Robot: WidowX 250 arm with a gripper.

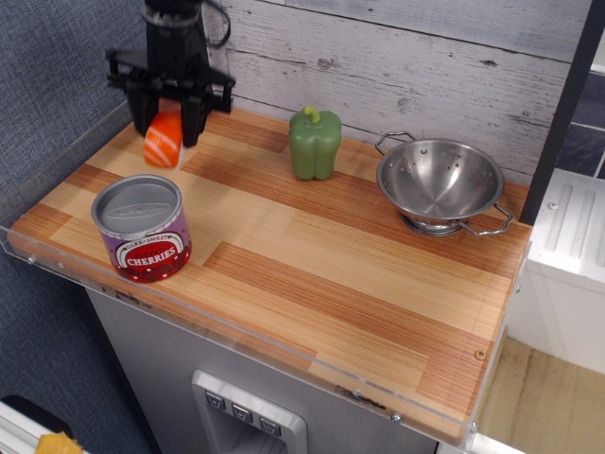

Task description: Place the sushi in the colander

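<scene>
Sushi held in the air at the far left of the counter.

Nearest, the cherries can (pixel 142 228) stands upright below and in front of the jaws. Above it the gripper (pixel 167 125) is clenched on the sushi (pixel 164 141), which hangs tilted clear of the wooden countertop (pixel 312 255). Right of the jaws stands the green bell pepper (pixel 315 142), and well beyond it the colander (pixel 440 184), near the plank wall (pixel 397 57).
</scene>
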